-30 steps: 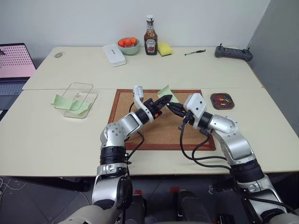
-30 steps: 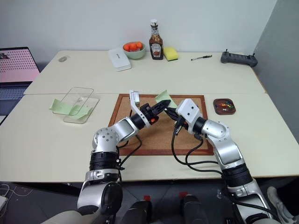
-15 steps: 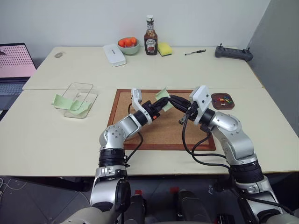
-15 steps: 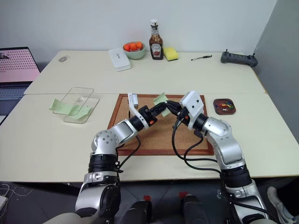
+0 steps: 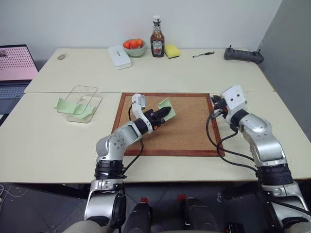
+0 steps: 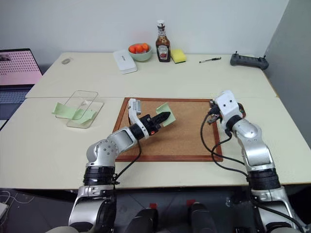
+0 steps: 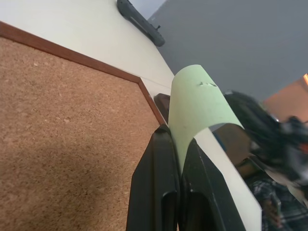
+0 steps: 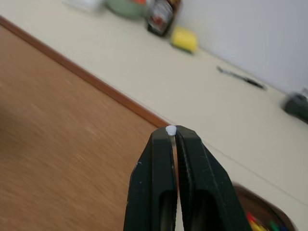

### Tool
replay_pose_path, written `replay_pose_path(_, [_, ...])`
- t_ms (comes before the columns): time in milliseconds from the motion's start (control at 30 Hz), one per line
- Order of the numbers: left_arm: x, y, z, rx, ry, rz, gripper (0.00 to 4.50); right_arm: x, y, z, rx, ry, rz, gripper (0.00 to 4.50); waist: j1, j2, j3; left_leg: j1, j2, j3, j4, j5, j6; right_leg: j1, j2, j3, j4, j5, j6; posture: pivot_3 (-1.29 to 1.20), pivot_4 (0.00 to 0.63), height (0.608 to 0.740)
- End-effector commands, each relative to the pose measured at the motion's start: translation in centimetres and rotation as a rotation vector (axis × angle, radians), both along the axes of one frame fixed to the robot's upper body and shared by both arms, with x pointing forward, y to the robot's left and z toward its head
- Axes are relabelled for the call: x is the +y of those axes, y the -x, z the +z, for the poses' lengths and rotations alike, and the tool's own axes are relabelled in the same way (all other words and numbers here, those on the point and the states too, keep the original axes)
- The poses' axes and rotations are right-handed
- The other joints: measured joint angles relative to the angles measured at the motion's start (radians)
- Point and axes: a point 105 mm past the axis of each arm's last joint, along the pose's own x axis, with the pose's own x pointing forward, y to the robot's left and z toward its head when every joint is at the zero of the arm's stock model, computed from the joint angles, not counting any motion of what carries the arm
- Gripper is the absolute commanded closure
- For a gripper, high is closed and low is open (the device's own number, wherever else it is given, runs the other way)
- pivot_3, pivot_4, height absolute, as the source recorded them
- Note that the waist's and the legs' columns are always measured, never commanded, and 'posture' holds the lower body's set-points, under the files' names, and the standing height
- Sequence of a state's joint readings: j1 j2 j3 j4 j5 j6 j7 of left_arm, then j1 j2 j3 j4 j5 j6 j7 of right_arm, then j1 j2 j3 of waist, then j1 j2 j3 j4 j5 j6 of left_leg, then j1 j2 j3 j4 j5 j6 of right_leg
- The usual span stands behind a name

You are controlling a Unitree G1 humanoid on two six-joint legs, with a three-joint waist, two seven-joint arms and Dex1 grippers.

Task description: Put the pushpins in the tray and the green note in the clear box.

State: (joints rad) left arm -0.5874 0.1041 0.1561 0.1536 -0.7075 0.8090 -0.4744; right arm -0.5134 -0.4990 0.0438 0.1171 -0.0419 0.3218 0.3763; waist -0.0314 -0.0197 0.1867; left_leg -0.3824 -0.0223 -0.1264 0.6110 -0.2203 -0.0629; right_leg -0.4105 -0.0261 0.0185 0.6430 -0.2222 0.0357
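I see the green note (image 7: 197, 103) curled, lifted above the corkboard; a white pushpin (image 8: 171, 130) raised near the dark red-brown tray (image 8: 262, 211) holding coloured pins; the clear box (image 5: 80, 103) well apart, left.

The wood-framed brown corkboard (image 5: 184, 127) lies bare between the two arms. Bare cream table (image 5: 97, 128) separates it from the shallow transparent plastic box (image 5: 79, 103) on the left, where two pale green paper notes (image 5: 63, 104) lie.

Office-like test room, plain white wall, pale desks (image 5: 194, 73) pushed together, open laptop (image 5: 14, 68) at far left, handheld controller (image 5: 243, 55) upper right, ketchup bottle (image 5: 156, 43) top centre
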Motion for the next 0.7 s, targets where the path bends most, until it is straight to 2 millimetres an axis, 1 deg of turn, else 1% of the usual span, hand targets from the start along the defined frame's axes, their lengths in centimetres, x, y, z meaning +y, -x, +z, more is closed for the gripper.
replay_pose_path(33, [-0.4, 0.3, 2.2, -0.105, -0.01, -0.022, 4.49, -1.7, -1.3, -0.1, -0.039, 0.174, -0.062, 4.5, -0.002, 0.0, 0.0, 0.0, 0.0, 0.001, 0.0, 0.0, 0.0, 0.0, 0.0, 0.001, 0.0, 0.0, 0.0, 0.0, 0.15, 0.74])
replay_pose_path(167, [-0.4, 0.4, 2.5, -0.126, -0.025, -0.026, 4.49, -3.2, -2.5, -1.5, -0.021, 0.285, -0.116, 4.5, -0.006, 0.0, 0.0, 0.0, 0.0, 0.002, 0.0, 0.0, 0.0, -0.001, 0.0, 0.002, 0.0, 0.0, 0.0, 0.0, 0.15, 0.74])
replay_pose_path(433, [-0.5, 0.5, 2.7, -0.142, -0.037, -0.033, 4.49, -5.0, -4.2, -2.8, 0.008, 0.323, -0.219, 4.5, -0.007, -0.001, 0.0, 0.0, 0.0, 0.002, 0.0, 0.0, 0.0, 0.0, 0.0, 0.003, 0.0, 0.0, 0.0, 0.0, 0.15, 0.74])
replay_pose_path(567, [-0.5, 0.5, 2.7, -0.143, -0.038, -0.034, 4.5, -5.4, -4.5, -3.1, 0.022, 0.308, -0.236, 3.54, -0.007, -0.001, 0.0, 0.0, 0.0, 0.003, 0.0, 0.0, 0.0, 0.0, 0.0, 0.003, 0.0, 0.0, 0.0, 0.0, 0.15, 0.74])
replay_pose_path(700, [-0.5, 0.5, 2.7, -0.145, -0.037, -0.034, 4.5, -5.2, -4.6, -2.5, 0.003, 0.27, -0.234, 2.62, -0.009, -0.001, 0.0, 0.001, 0.0, 0.003, 0.0, 0.0, 0.0, 0.0, 0.0, 0.003, 0.001, 0.0, 0.0, 0.0, 0.15, 0.74])
